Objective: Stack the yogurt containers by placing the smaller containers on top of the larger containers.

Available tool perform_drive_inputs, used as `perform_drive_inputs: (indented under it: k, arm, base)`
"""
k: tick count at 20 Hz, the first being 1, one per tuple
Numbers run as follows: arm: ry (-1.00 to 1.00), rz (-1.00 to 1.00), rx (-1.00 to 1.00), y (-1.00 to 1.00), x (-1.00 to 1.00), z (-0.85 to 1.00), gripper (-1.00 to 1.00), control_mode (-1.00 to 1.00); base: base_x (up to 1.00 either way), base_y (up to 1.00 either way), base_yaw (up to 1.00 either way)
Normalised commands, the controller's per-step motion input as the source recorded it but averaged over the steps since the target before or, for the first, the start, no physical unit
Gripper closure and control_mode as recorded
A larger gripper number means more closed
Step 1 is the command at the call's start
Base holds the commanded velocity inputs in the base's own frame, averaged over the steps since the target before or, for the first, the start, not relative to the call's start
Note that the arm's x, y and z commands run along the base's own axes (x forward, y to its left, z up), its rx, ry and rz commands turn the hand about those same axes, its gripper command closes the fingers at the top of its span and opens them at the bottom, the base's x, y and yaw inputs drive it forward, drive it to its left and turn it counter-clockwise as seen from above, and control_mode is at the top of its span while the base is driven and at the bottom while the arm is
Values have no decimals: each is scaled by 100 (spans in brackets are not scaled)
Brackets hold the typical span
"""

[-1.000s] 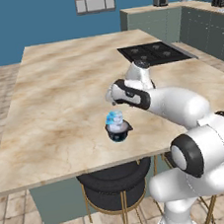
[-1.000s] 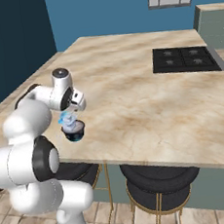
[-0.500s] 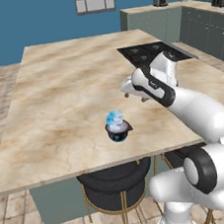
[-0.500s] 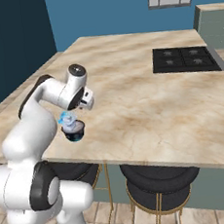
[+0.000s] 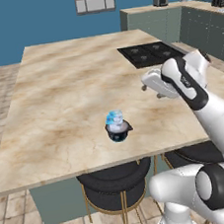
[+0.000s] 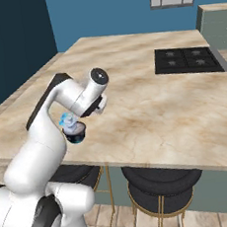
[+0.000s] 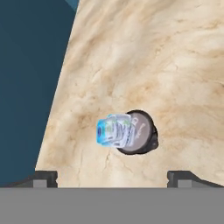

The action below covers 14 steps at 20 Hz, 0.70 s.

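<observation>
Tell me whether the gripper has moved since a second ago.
Yes. The open gripper has pulled back from above the stacked cups and now sits nearer the stovetop, apart from them.

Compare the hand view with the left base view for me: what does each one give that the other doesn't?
Hand view alone: a top-down look at the large cup's grey lid, with the open gripper empty and clear of both cups. Left base view alone: the cooktop, the stool under the counter edge, and the far cabinets. Both: the small pale-blue cup sitting on the large dark cup on the marble counter.
</observation>
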Motion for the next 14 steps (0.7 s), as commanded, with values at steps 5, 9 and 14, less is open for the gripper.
perform_drive_inputs:
  k: [5, 9, 14]
  arm:
    - [-6, 0, 16, -56, -42, 24, -100, -100]
    - [-3, 0, 13, -48, -38, 23, -100, -100]
    - [-1, 0, 13, -40, -31, 26, -100, -100]
  base:
    - [0, 0, 0]
    - [0, 0, 0]
    - [0, 0, 0]
